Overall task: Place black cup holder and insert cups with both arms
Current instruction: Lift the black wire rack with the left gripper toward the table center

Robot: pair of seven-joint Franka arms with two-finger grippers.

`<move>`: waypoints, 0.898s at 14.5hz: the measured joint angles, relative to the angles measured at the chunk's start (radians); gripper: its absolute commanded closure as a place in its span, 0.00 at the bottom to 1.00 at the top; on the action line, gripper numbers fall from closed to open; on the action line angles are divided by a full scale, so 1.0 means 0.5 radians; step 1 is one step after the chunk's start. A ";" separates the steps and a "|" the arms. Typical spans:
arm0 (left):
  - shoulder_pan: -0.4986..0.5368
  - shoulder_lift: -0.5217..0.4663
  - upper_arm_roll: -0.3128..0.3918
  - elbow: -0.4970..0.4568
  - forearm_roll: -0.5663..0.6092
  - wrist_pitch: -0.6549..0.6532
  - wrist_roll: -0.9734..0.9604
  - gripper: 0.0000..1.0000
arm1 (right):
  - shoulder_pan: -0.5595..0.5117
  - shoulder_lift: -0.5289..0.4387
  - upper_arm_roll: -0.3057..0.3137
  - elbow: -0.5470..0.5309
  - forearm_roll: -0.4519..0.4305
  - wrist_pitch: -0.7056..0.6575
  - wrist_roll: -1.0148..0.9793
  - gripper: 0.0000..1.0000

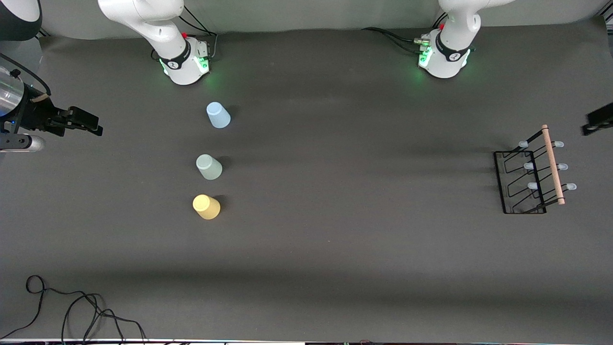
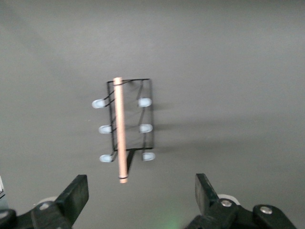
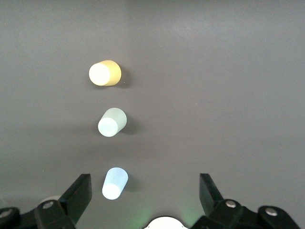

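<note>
Three cups stand upside down in a row on the dark grey tabletop [image 1: 335, 268], toward the right arm's end: the light blue cup [image 1: 218, 115] farthest from the front camera, the pale green cup [image 1: 209, 167] in the middle, and the yellow cup [image 1: 206, 207] nearest to that camera. They are set apart from one another, none touching.

The black cup holder [image 1: 522, 182] stands upright on the tabletop toward the left arm's end, well apart from the cups. Its light wooden rod handle [image 1: 553, 164] runs along the top, and six pegs with pale blue tips [image 1: 562, 166] angle outward, three on each side. No cup sits on any peg.

The right pincer [image 1: 91, 124] hangs over the tabletop's edge at the right arm's end, beside the row of cups and touching none. In the right wrist view its two black fingers [image 3: 78, 195] are spread wide with nothing between them.

The left pincer [image 1: 596, 122] shows only partly at the frame's edge in the front view, apparently over the tabletop beside the holder. The left wrist view shows its fingers [image 2: 76, 193] likewise spread wide and empty, with the holder lying below and clear of them.
</note>
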 measured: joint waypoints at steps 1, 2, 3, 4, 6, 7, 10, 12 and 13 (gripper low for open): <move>0.064 0.000 0.001 -0.037 -0.001 0.011 0.043 0.00 | 0.000 0.000 -0.002 0.000 0.000 0.000 0.000 0.00; 0.107 -0.001 0.001 -0.073 -0.002 0.017 0.066 0.00 | 0.000 0.000 -0.002 0.000 0.000 0.000 0.000 0.00; 0.128 -0.005 0.001 -0.107 -0.002 0.029 0.076 0.00 | -0.001 0.000 -0.002 0.000 0.000 0.000 0.000 0.00; 0.130 -0.014 0.000 -0.141 -0.002 0.050 0.078 0.00 | -0.001 0.000 -0.002 0.000 0.000 0.000 0.000 0.00; 0.130 -0.040 -0.012 -0.218 -0.002 0.110 0.103 0.00 | -0.001 0.000 -0.002 0.000 0.000 0.000 0.000 0.00; 0.129 -0.052 -0.015 -0.280 -0.002 0.173 0.122 0.00 | -0.001 0.000 -0.002 0.000 0.000 0.000 0.000 0.00; 0.134 -0.068 -0.014 -0.581 0.001 0.498 0.211 0.00 | -0.001 0.000 -0.002 -0.001 0.000 0.000 0.000 0.00; 0.174 -0.060 -0.007 -0.819 0.001 0.780 0.327 0.00 | -0.001 0.000 -0.002 -0.001 0.000 0.000 0.000 0.00; 0.195 -0.057 -0.004 -0.926 0.001 0.902 0.369 0.00 | -0.001 0.000 -0.002 -0.001 0.000 0.000 0.000 0.00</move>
